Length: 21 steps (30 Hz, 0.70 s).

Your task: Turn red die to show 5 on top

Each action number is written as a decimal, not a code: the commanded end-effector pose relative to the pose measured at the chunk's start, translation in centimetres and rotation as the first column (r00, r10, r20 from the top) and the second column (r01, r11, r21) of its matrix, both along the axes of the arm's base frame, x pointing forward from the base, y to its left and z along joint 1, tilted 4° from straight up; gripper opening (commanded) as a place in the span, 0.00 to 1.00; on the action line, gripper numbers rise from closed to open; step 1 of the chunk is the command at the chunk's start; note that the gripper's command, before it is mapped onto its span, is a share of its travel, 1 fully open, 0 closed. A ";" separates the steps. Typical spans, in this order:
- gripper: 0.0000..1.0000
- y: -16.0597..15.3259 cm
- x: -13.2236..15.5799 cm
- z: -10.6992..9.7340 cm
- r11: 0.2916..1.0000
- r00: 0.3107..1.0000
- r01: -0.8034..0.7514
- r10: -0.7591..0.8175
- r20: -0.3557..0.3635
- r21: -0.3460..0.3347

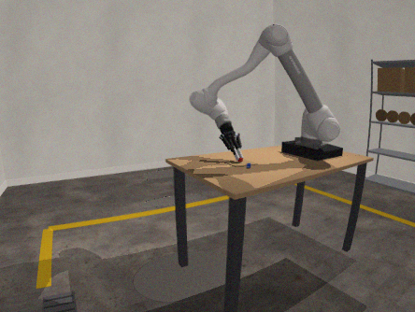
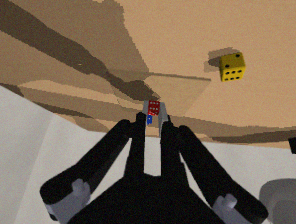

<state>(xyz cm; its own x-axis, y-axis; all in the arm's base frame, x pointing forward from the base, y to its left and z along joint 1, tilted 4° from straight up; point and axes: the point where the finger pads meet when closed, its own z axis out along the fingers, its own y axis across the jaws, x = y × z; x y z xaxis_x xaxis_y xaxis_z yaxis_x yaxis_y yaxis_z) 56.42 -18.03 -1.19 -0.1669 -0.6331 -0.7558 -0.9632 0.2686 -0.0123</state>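
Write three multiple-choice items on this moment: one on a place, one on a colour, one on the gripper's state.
1. Where is the red die?
A. between the fingertips
B. on the shelf
C. on the floor

2. Which colour is the die lying apart on the table?
A. green
B. yellow
C. white

3. The gripper is:
A. wide open
B. shut on nothing
C. shut on the red die

Key: 1 A, the wrist view shows it between the tips; 2 B, its faces are yellow with dark pips; 3 C, the fingers pinch it.

Your tool, closed on the red die, hangs just above the bench; a blue die sits close beside it, a yellow die well apart.
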 end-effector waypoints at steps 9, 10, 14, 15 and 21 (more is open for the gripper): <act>0.09 0.0 0.0 -0.2 1.000 1.000 0.000 0.000 0.000 0.000; 0.09 0.0 0.0 -0.3 1.000 1.000 0.000 0.000 0.000 0.000; 0.09 0.0 0.0 -0.4 1.000 1.000 0.000 0.000 0.000 0.000; 0.09 0.0 0.0 -0.4 1.000 1.000 0.000 0.000 0.000 0.000; 0.09 0.0 0.0 -0.5 1.000 1.000 0.000 0.000 0.000 0.000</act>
